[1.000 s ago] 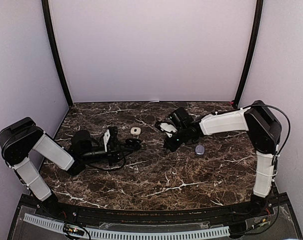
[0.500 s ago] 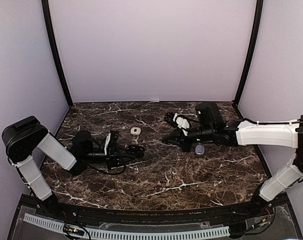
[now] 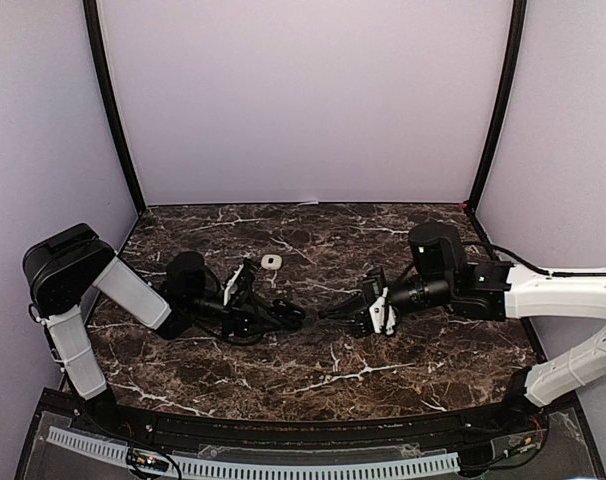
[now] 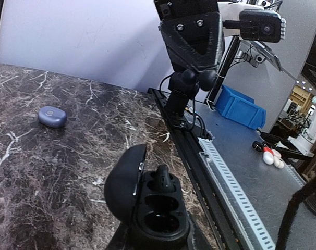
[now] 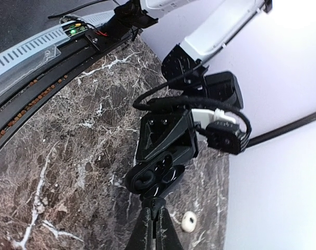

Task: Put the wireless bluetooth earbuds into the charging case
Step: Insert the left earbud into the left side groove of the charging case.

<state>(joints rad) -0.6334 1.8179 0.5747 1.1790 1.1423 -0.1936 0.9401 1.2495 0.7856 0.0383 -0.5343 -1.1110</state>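
My left gripper (image 3: 275, 316) is shut on an open black charging case (image 3: 289, 315) and holds it low over the marble table. In the left wrist view the case (image 4: 160, 211) has its lid (image 4: 121, 179) swung left. One dark earbud (image 4: 164, 179) stands in the far well, and the near wells look empty. My right gripper (image 3: 328, 313) points left at the case, a short gap away. In the right wrist view its fingers (image 5: 147, 229) are pressed together just below the case (image 5: 158, 174), with a small dark earbud (image 5: 156, 196) at their tips.
A small white oval object (image 3: 271, 261) lies behind the grippers and also shows in the right wrist view (image 5: 188, 221). A purple oval case (image 4: 52, 116) lies on the table beyond the black case. The table's front edge carries a cable track (image 3: 283, 465).
My right arm has swung from the back middle up and forward to face the left gripper. My left gripper has moved right with the case. The purple case is now hidden in the top view.
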